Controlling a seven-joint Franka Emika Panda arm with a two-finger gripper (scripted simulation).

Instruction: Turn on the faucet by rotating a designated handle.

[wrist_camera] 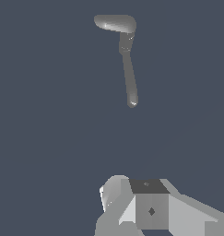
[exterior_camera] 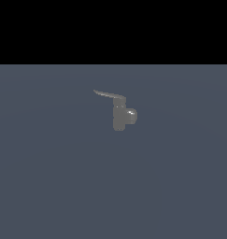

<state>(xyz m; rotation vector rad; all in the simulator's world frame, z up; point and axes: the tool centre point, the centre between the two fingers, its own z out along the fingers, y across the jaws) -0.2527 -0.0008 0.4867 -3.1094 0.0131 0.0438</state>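
Grey and somewhat shiny, the faucet (exterior_camera: 119, 116) stands alone near the middle of a flat, dark blue-grey floor (exterior_camera: 49, 186) in the exterior view. Its short upright cylindrical body carries a rounded, stubby spout (exterior_camera: 130, 115) that bulges toward the exterior view's right. From the top of the body, the handle (exterior_camera: 108, 94), a thin, flat lever that narrows to a point, reaches out toward the exterior view's left and tilts slightly upward at its tip. Above the floor, the background is a plain black band. No part of the robot arm appears in this view.

Seen by the wrist camera from above, the faucet (wrist_camera: 125, 34) shows as a small shape with the spout (wrist_camera: 114, 23) as a rounded bar and the handle (wrist_camera: 130, 78) as a long, slim strip ending in a rounded tip. The gripper (wrist_camera: 148, 207) appears at the picture's edge as pale grey and white angular blocks with a dark top panel. It is well apart from the handle, with bare floor between them and nothing blocking the way. Its fingertips are out of frame, so whether it is released or clenched cannot be told.
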